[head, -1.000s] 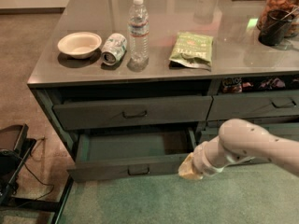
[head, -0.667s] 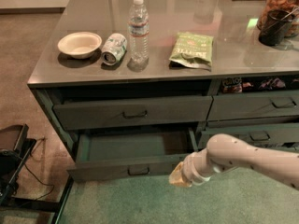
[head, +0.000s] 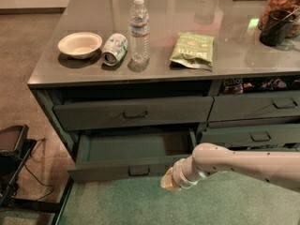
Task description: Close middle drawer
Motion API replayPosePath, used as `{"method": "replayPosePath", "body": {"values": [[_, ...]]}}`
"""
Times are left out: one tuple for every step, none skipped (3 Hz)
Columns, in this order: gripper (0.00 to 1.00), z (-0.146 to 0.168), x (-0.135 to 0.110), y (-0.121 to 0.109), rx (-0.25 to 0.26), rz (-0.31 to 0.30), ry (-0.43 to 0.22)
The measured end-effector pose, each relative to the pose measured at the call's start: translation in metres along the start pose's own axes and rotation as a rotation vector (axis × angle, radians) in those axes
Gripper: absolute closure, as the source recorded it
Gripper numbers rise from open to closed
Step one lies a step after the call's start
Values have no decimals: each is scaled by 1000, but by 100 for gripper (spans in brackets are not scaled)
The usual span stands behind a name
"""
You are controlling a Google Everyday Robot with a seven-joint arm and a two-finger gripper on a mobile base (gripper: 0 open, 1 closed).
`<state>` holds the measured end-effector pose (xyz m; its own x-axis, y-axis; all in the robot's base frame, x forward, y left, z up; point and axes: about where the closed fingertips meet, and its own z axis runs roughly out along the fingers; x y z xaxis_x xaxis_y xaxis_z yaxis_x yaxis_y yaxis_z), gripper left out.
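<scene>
The middle drawer (head: 103, 170) stands pulled out under the table's (head: 243, 62) front edge, its green inner walls showing. Near the front-left corner are a bowl (head: 79, 44), a tipped can (head: 115, 48), a bottle (head: 139, 29) and a green bag (head: 193, 49). Their labels are unreadable. The gripper (head: 169, 180) is by the right end of the drawer front, farther left than before. Its grip is hidden.

A grey counter (head: 234, 60) holds a bowl (head: 79, 44), a can (head: 115, 48) lying on its side, an upright bottle (head: 138, 29) and a green bag (head: 192, 50). Below it, the middle drawer (head: 108, 168) stands pulled out, showing green inner walls, with a dark pull (head: 139, 171) at its centre. A white arm (head: 243, 165) reaches in from the right. Its gripper (head: 168, 181) sits low at the right end of the drawer front; whether they touch is unclear.
</scene>
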<state>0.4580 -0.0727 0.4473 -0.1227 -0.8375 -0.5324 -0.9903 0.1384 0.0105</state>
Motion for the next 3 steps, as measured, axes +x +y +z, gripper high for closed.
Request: {"method": "replayPosePath", "body": {"values": [[100, 6, 3, 0, 24, -15, -2], [100, 26, 17, -1, 71, -31, -5], [100, 43, 32, -11, 146, -33, -23]]}}
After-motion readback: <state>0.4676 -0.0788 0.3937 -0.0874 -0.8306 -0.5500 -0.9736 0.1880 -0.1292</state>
